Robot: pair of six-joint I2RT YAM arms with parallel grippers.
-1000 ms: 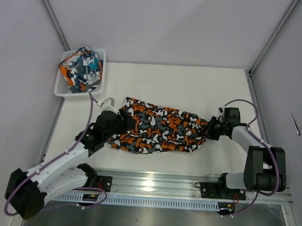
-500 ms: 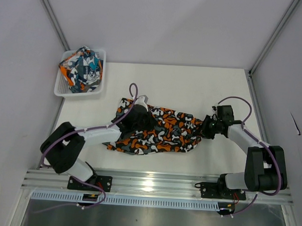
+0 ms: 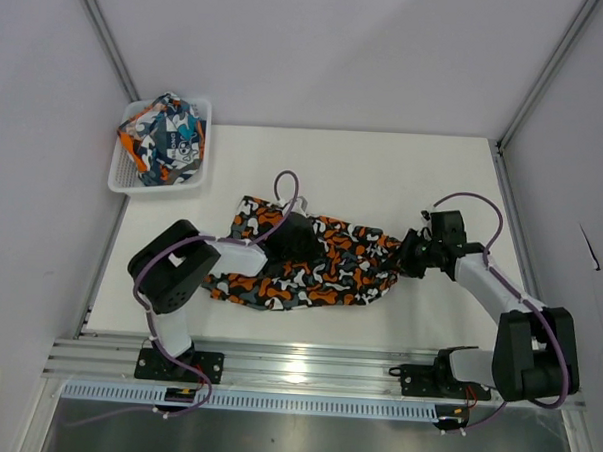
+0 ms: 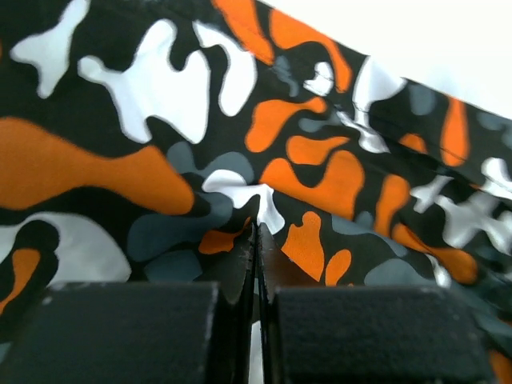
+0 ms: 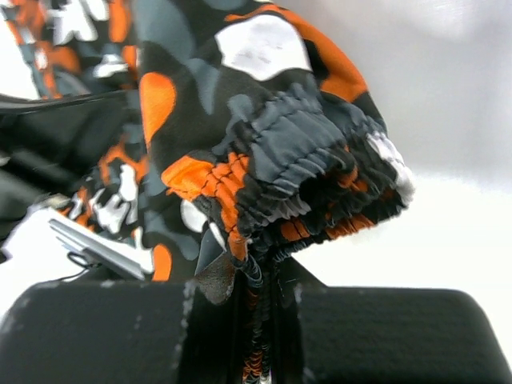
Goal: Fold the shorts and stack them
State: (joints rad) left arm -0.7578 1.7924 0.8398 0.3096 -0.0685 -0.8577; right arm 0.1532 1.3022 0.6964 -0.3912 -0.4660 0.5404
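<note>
White table [image 3: 384,170], pale walls [image 3: 339,48], camouflage shorts [image 3: 329,272] spread, basket [image 3: 153,190] far-left corner

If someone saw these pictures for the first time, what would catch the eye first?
The orange, black and white camouflage shorts lie spread in the middle of the table. The left end effector pinches a fold near their middle, and the right end effector grips the gathered waistband at their right end. In the far left corner, a white basket holds teal-printed shorts.
</note>
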